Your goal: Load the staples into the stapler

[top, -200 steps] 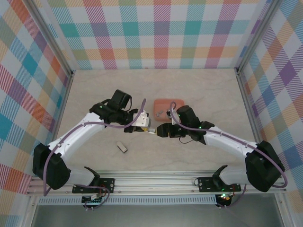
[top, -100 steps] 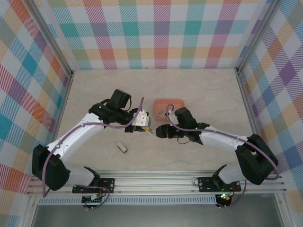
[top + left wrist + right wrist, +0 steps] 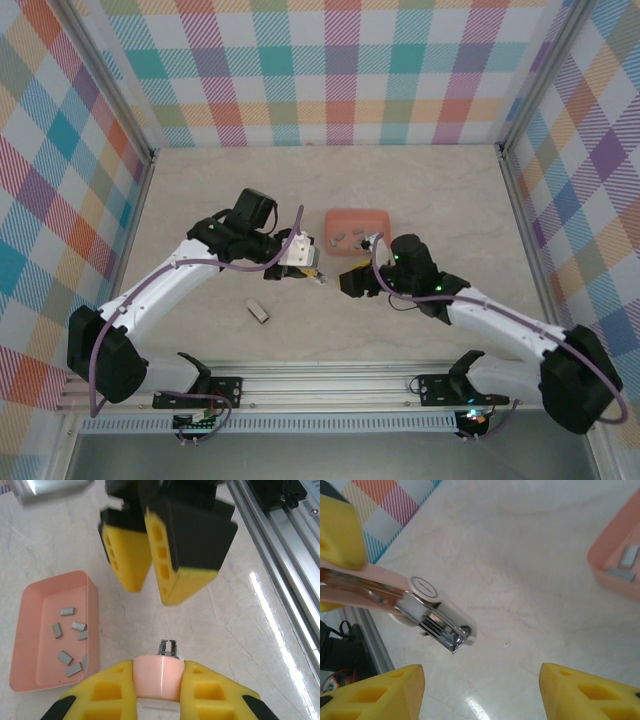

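L claw (image 3: pixel 158 695): clamped on the pink stapler (image 3: pixel 395 597), pads either side of its body. It holds the stapler off the table (image 3: pixel 430 200) w/ the metal nose (image 3: pixel 442 630) pointing at the R claw.
R claw (image 3: pixel 481 692): jaws apart, nothing btwn the pads. It hovers just in front of the nose, not touching.
Staples (image 3: pixel 77 626): small grey strips lying loose in the coral tray (image 3: pixel 93 610), on the table just beyond the R claw. None visibly in the stapler.
Step (judged): early. Magazine state can't be told for sure, and R claw prob. has to fetch a strip next.
Doing it well: pick 1 strip lying apart from the tray wall and pinch it across its short sides so it stays level. Bring it in line w/ the magazine channel, then slide rather than drop.
L claw's job: hold stapler steady, nose tilted toward R.
Risk: strips are tiny and may slip or twist in soft pads.
Other: small grey piece (image 3: pixel 258 311) on the table near the bases, apart from both claws.
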Controlling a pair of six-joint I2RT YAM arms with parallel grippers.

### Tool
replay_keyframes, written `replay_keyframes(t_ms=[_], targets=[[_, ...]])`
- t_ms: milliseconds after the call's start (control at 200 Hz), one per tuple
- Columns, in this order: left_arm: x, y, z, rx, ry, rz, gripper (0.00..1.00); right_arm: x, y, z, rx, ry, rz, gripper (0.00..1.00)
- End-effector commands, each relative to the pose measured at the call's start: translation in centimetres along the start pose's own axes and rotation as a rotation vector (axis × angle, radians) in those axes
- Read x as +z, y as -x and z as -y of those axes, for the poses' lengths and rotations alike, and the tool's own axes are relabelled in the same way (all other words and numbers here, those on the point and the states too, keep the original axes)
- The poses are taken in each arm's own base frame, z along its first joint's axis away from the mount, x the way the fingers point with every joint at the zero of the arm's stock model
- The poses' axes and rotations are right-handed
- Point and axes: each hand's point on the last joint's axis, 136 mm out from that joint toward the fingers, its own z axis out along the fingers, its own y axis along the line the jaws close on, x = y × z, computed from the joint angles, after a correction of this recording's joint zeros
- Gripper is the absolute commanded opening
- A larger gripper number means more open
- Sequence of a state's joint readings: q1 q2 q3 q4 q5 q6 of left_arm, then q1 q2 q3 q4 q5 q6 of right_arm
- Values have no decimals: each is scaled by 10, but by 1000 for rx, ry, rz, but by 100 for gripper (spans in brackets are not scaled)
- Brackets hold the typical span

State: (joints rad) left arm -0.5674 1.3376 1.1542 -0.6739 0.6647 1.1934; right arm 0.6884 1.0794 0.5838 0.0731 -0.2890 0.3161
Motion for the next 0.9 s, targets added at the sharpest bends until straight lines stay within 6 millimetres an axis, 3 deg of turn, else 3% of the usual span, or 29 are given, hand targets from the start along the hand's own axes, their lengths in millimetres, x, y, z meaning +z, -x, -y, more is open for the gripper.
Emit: replay_keyframes(t_ms=[0, 90, 200, 545, 895], targets=[[-3, 14, 4, 20, -6, 55, 2, -12, 10, 6, -171, -62, 65, 66], [-3, 15, 4, 23, -6, 60, 2, -18, 26, 4, -191, -78, 141, 73], [-3, 15, 5, 22, -8, 64, 2, -15, 24, -21, -410, 59, 150, 72], [-4, 17, 6, 21, -12, 76, 2, 6, 27, -52, -775, 192, 174, 66], [-2, 17, 6, 15, -18, 82, 2, 33, 29, -71, -836, 267, 204, 64]])
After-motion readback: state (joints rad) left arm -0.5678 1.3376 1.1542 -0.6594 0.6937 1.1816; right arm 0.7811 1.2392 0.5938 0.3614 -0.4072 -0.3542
